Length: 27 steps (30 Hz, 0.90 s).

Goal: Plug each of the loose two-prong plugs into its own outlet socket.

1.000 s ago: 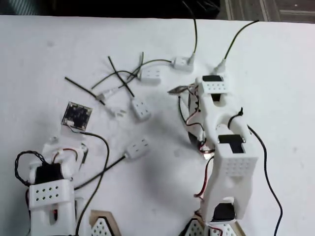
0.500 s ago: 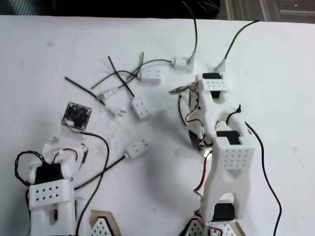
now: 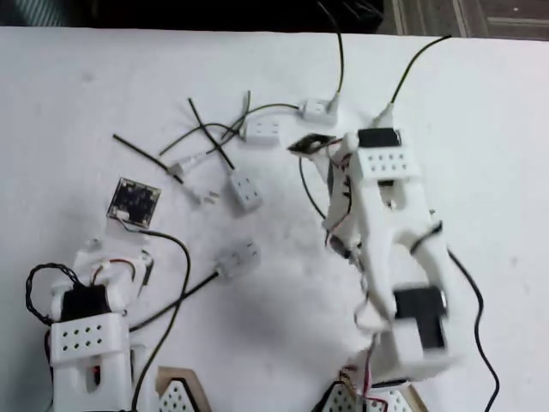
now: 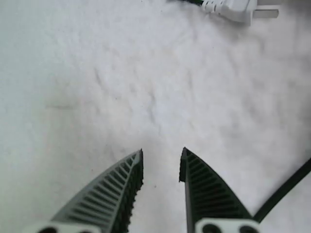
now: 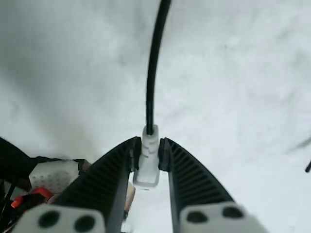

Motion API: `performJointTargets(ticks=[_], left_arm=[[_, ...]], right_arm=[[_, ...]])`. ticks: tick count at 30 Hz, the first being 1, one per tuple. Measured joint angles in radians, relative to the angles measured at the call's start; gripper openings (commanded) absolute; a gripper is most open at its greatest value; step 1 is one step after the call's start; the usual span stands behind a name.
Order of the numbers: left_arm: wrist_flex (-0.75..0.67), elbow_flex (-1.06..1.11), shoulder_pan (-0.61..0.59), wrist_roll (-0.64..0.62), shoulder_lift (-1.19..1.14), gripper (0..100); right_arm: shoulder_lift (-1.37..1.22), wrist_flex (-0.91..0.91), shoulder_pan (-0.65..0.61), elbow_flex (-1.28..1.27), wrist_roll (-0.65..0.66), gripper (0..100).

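Looking down, you have a white worktop (image 3: 480, 172) running to a dark strip of room beyond its far edge. Your right arm (image 3: 386, 223) stretches toward that far edge, its right gripper (image 5: 149, 141) pinching a white plug (image 5: 146, 170) whose black cord (image 5: 154, 63) leads away. Your left gripper (image 4: 162, 151) hangs spread over bare worktop by the near left corner, with a second plug (image 4: 233, 8) lying apart from it. Since a second ago the right elbow has dropped toward the near edge; the white sockets (image 3: 244, 190) have stayed put.

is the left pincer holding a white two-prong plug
No, the left pincer stands open over the white table, and the white two-prong plug lies apart from it.
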<state>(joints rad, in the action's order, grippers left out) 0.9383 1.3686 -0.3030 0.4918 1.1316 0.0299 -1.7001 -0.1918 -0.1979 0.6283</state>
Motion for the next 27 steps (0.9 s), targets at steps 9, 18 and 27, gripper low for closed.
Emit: performJointTargets(ticks=[9,18,27], left_arm=[[0.000,0.000,0.000,0.000,0.000,14],[0.000,0.000,0.000,0.000,0.000,14],[0.000,0.002,0.000,0.000,0.000,14]], right_arm=[[0.512,0.212,-0.281,-0.305,-0.325,1.6],[0.825,0.644,-0.400,-0.717,-0.580,1.6],[1.042,1.223,-0.440,-1.189,-0.621,1.6]])
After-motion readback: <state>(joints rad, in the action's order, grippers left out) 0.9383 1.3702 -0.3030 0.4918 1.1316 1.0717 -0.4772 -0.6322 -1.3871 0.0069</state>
